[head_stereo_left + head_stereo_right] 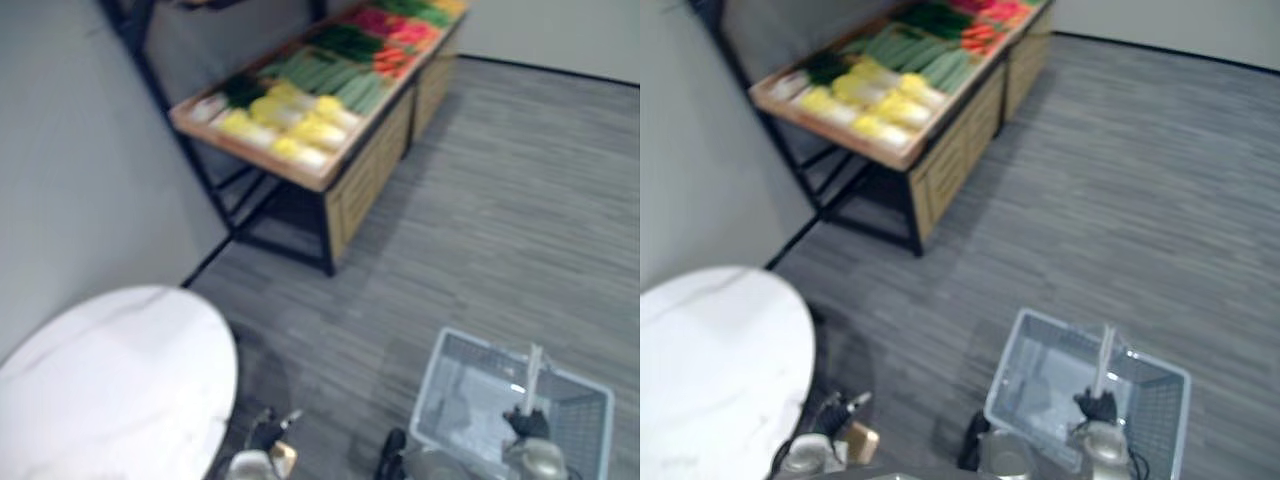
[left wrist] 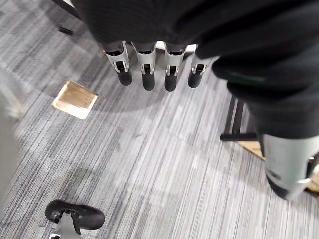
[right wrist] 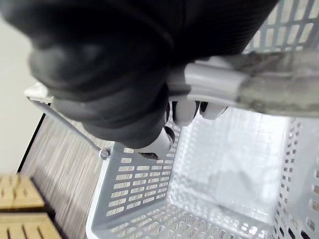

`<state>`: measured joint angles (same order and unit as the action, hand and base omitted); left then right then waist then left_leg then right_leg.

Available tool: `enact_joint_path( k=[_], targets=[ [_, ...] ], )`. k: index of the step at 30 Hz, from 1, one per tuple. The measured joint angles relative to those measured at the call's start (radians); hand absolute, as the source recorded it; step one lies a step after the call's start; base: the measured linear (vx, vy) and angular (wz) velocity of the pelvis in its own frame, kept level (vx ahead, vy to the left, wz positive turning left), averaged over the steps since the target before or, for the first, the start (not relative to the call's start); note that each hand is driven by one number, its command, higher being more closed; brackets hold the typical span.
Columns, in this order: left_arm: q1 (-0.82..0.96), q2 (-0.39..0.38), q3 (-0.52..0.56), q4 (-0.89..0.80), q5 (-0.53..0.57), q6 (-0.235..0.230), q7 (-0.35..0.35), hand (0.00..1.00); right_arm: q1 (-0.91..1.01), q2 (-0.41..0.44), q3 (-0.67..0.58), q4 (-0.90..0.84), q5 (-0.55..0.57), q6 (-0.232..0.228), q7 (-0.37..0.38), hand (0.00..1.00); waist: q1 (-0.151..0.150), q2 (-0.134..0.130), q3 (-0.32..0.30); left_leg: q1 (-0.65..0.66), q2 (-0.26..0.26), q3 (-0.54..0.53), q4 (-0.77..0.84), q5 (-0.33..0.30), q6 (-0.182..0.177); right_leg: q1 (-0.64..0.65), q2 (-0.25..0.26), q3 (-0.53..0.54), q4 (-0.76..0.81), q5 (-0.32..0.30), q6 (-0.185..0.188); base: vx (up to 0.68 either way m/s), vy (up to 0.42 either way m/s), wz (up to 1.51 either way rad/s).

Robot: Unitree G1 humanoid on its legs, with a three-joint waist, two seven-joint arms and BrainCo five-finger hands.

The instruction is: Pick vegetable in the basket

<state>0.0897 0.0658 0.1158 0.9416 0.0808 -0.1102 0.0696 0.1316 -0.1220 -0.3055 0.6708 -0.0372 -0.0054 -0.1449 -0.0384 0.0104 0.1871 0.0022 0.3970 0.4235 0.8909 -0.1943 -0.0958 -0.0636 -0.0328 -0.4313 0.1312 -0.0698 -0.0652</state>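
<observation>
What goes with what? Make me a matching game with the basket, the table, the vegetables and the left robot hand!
Things:
1. basket
2. table
3. vegetables
4. left robot hand

Clues:
A. open, over the floor
B. white and round
C. on the wooden stand
D. grey, held by the right robot hand

Pairs: 1-D, 2-B, 3-C, 4-A
</observation>
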Motion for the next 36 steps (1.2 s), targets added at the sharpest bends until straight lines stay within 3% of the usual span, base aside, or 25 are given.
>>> enact_joint_path(
  k=[3,4,5,6,7,8,11,13,14,15,16,18,21,23,24,25,26,27,29,30,31,32,33,34,36],
  targets=[
    [-0.003,-0.005,0.005,-0.007,-0.033,-0.008,0.016,0.0,-0.006,0.0,0.0,0.051,0.0,-0.003,0.0,1.0,0.037,0.007,0.004,-0.089,-0.137,-0.143,-0.191,-0.031,0.016,0.042,0.039,0.121,-0.026,0.004,0.007,0.06,0.091,-1.82],
    [-0.006,-0.007,0.005,-0.008,-0.038,-0.012,0.021,0.0,0.0,-0.001,0.002,0.052,-0.001,-0.01,0.003,1.0,0.042,0.025,0.007,-0.108,-0.186,-0.203,-0.433,-0.026,0.007,0.05,0.075,0.185,-0.057,0.013,0.021,0.02,0.117,-1.45],
    [-0.006,-0.015,0.004,-0.009,-0.038,-0.012,0.023,0.0,-0.003,-0.005,0.002,0.051,-0.001,-0.013,0.003,1.0,0.046,0.054,0.002,-0.126,-0.187,-0.234,-0.545,-0.027,0.005,0.055,0.109,0.213,-0.079,0.02,0.04,0.07,0.135,-2.05],
    [-0.001,-0.027,0.001,0.007,-0.039,-0.016,0.028,0.0,-0.013,-0.01,0.01,0.068,-0.002,-0.015,0.004,1.0,0.078,0.097,-0.007,-0.135,-0.164,-0.255,-0.552,0.008,0.005,0.006,0.136,0.273,0.042,0.006,0.032,0.1,0.091,-1.47],
    [-0.006,-0.024,0.0,0.012,-0.039,-0.017,0.031,0.0,-0.022,-0.006,0.015,0.069,-0.001,-0.019,0.003,1.0,0.073,0.082,-0.006,-0.132,-0.174,-0.247,-0.563,0.007,0.004,-0.027,0.125,0.296,0.164,-0.013,0.02,0.18,0.098,-1.18],
    [-0.017,-0.017,0.005,0.01,-0.039,-0.016,0.032,0.0,-0.021,0.011,0.004,0.08,0.0,-0.024,-0.001,1.0,0.064,0.027,-0.008,-0.121,-0.234,-0.247,-0.586,0.011,0.003,0.015,0.073,0.366,0.179,-0.117,0.058,0.2,0.077,-0.22],
    [-0.027,-0.031,0.008,0.014,-0.037,-0.016,0.029,0.0,-0.035,0.01,0.006,0.12,-0.006,-0.022,0.003,1.0,0.068,-0.003,0.007,-0.087,-0.295,-0.281,-0.613,0.023,0.048,0.053,0.047,0.403,0.136,-0.179,0.067,0.14,0.06,-0.14],
    [-0.017,-0.022,0.005,0.012,-0.04,-0.016,0.032,0.0,-0.043,0.027,0.004,0.131,-0.005,-0.021,-0.002,1.0,0.067,-0.029,0.015,0.009,-0.337,-0.266,-0.705,0.021,0.061,0.068,0.006,0.409,0.216,-0.221,0.129,0.27,0.057,-0.23],
    [-0.015,-0.021,0.001,0.013,-0.04,-0.015,0.035,0.0,-0.06,0.031,0.006,0.139,-0.004,-0.021,-0.004,1.0,0.069,-0.036,0.017,0.059,-0.349,-0.241,-0.744,0.019,0.061,0.019,-0.01,0.409,0.364,-0.218,0.149,0.26,0.032,-0.28],
    [-0.01,-0.01,-0.014,0.014,-0.04,-0.011,0.035,0.0,-0.077,0.031,0.003,0.143,-0.004,-0.022,-0.006,1.0,0.058,-0.03,0.015,0.1,-0.345,-0.241,-0.756,0.006,0.071,-0.032,-0.034,0.37,0.523,-0.187,0.202,0.28,0.046,-0.23],
    [-0.015,-0.005,-0.023,0.014,-0.04,-0.011,0.034,0.0,-0.081,0.032,0.001,0.148,-0.004,-0.026,-0.007,1.0,0.053,-0.02,0.018,0.125,-0.339,-0.241,-0.763,0.0,0.073,-0.061,-0.044,0.351,0.591,-0.18,0.215,0.28,0.051,0.15],
    [-0.022,0.017,-0.057,0.013,-0.04,-0.011,0.034,0.0,-0.085,0.029,0.001,0.165,-0.004,-0.034,-0.003,1.0,0.037,-0.035,0.022,0.191,-0.32,-0.263,-0.781,-0.032,0.072,-0.102,-0.088,0.265,0.67,-0.237,0.126,0.32,-0.037,0.32],
    [-0.055,0.035,-0.06,0.013,-0.04,-0.01,0.034,0.0,-0.093,0.027,0.01,0.166,-0.003,-0.064,0.003,1.0,0.026,-0.03,0.029,0.231,-0.23,-0.298,-0.8,-0.069,0.031,-0.182,-0.085,0.191,0.485,-0.231,0.12,0.36,-0.135,0.38],
    [-0.068,0.04,-0.053,0.014,-0.04,-0.011,0.034,0.0,-0.121,0.028,0.01,0.166,-0.003,-0.068,0.011,1.0,0.015,-0.028,0.03,0.281,-0.178,-0.299,-0.85,-0.087,0.004,-0.233,-0.083,0.202,0.216,-0.099,0.128,0.55,-0.295,0.26],
    [-0.077,0.037,-0.047,0.015,-0.04,-0.011,0.034,0.0,-0.13,0.026,0.008,0.166,-0.002,-0.069,0.018,1.0,0.01,-0.024,0.033,0.304,-0.155,-0.3,-0.868,-0.1,-0.008,-0.248,-0.083,0.204,0.139,0.03,0.141,0.71,-0.425,0.23],
    [-0.091,0.035,-0.039,0.024,-0.039,-0.011,0.033,0.0,-0.136,0.023,0.003,0.172,-0.002,-0.069,0.023,1.0,0.014,-0.016,0.036,0.321,-0.131,-0.302,-0.877,-0.112,0.013,-0.244,-0.066,0.188,0.133,0.147,0.135,0.61,-0.347,0.11],
    [-0.101,0.032,-0.042,0.03,-0.038,-0.013,0.033,0.0,-0.15,0.032,-0.006,0.182,-0.003,-0.068,0.024,1.0,0.023,-0.005,0.044,0.318,-0.126,-0.304,-0.867,-0.091,0.015,-0.254,-0.063,0.182,0.19,0.103,0.126,0.56,-0.291,0.18],
    [-0.11,0.028,-0.044,0.043,-0.034,-0.017,0.023,0.0,-0.165,0.043,-0.046,0.172,-0.001,-0.074,0.023,1.0,0.018,-0.022,0.064,0.327,-0.152,-0.329,-0.844,-0.011,0.001,-0.302,-0.112,0.204,0.371,0.043,0.117,0.48,-0.267,0.27],
    [-0.094,-0.001,-0.028,0.054,-0.033,-0.019,0.022,0.0,-0.159,0.017,-0.086,0.162,0.018,-0.073,0.021,1.0,-0.005,-0.019,0.072,0.366,-0.148,-0.395,-0.768,0.039,-0.048,-0.38,-0.142,0.237,0.619,-0.036,0.123,0.44,-0.357,0.49],
    [-0.052,-0.002,-0.007,0.053,-0.031,-0.025,0.021,0.0,-0.124,0.016,-0.077,0.167,0.018,-0.078,0.021,1.0,-0.007,0.004,0.025,0.34,-0.135,-0.44,-0.665,0.039,-0.05,-0.327,-0.128,0.239,0.448,-0.045,0.104,0.37,-0.364,0.5],
    [-0.036,-0.022,0.003,0.053,-0.029,-0.022,0.02,0.0,-0.108,-0.01,-0.078,0.199,0.004,-0.08,0.025,1.0,-0.009,0.051,0.017,0.267,-0.076,-0.478,-0.496,0.087,-0.091,-0.262,-0.075,0.187,0.427,-0.094,0.1,0.42,-0.379,0.39],
    [-0.033,-0.027,0.01,0.053,-0.029,-0.023,0.019,0.0,-0.11,-0.019,-0.074,0.209,0.003,-0.08,0.026,1.0,-0.002,0.069,0.014,0.22,-0.065,-0.498,-0.395,0.155,-0.106,-0.234,-0.057,0.178,0.406,-0.105,0.091,0.42,-0.281,0.1],
    [-0.02,-0.03,0.008,0.052,-0.031,-0.02,0.019,0.0,-0.109,-0.018,-0.06,0.216,0.004,-0.067,0.028,1.0,0.018,0.079,0.024,0.115,-0.051,-0.528,-0.185,0.295,-0.129,-0.166,-0.021,0.169,0.345,-0.12,0.08,0.61,-0.348,-0.11],
    [-0.005,-0.031,0.016,0.039,-0.045,-0.019,0.012,0.0,-0.117,-0.019,-0.027,0.239,0.004,-0.056,0.029,1.0,0.027,0.085,0.031,0.005,-0.04,-0.513,0.039,0.256,-0.133,-0.082,0.017,0.17,0.275,-0.117,0.076,0.5,-0.265,-0.16],
    [0.002,-0.011,0.019,0.012,-0.059,-0.018,0.015,0.0,-0.12,-0.01,0.0,0.276,0.007,-0.036,0.028,1.0,0.059,0.063,0.046,-0.079,-0.05,-0.428,0.178,0.144,-0.128,0.054,0.041,0.173,0.177,-0.108,0.058,0.54,-0.207,-0.21]
  ],
)
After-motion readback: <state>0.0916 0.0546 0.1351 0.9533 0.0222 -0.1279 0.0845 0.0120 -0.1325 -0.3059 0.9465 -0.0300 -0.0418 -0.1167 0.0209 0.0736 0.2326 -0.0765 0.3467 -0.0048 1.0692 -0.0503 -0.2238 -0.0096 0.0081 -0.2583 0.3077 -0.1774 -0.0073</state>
